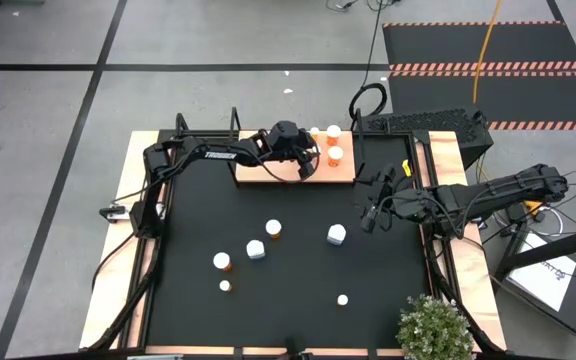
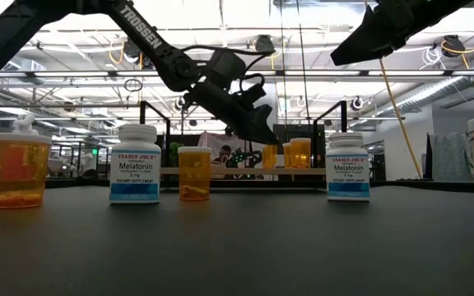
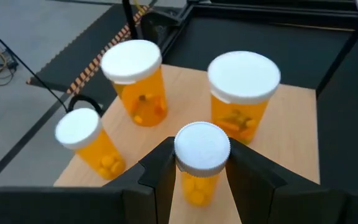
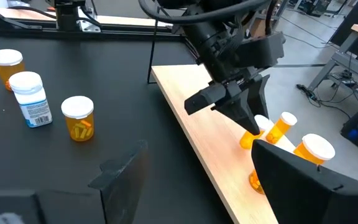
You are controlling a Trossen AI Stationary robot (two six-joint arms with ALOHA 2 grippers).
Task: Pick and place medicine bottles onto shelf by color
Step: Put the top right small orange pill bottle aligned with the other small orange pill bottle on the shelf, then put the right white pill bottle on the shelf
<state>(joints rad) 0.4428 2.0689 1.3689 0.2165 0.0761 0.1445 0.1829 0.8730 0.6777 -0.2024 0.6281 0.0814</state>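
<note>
The shelf (image 1: 268, 172) is a light-wood board at the table's far middle. Three orange bottles with white caps (image 3: 132, 81) (image 3: 244, 87) (image 3: 86, 140) stand on it. My left gripper (image 1: 306, 160) reaches over the board and is shut on a fourth, smaller orange bottle (image 3: 197, 186). My right gripper (image 1: 373, 208) hangs open above the table's right side with nothing between its fingers. More bottles stand on the black table: orange ones (image 1: 274, 229) (image 1: 223, 262) and white ones (image 1: 256, 249) (image 1: 336, 234). My left gripper pinches the small orange bottle between its two fingers (image 3: 160, 174), on the sides of its body just below the white cap (image 3: 202, 148). The fingers slant down toward the table's right side. The bottle stands upright over the board; whether its bottom touches the wood I cannot tell.
Two small bottles (image 1: 225, 286) (image 1: 343, 299) stand nearer the front edge. A potted plant (image 1: 433, 328) sits at the near right corner. Black metal uprights (image 1: 236, 120) rise at the shelf's ends. The board's left half (image 1: 258, 175) is bare.
</note>
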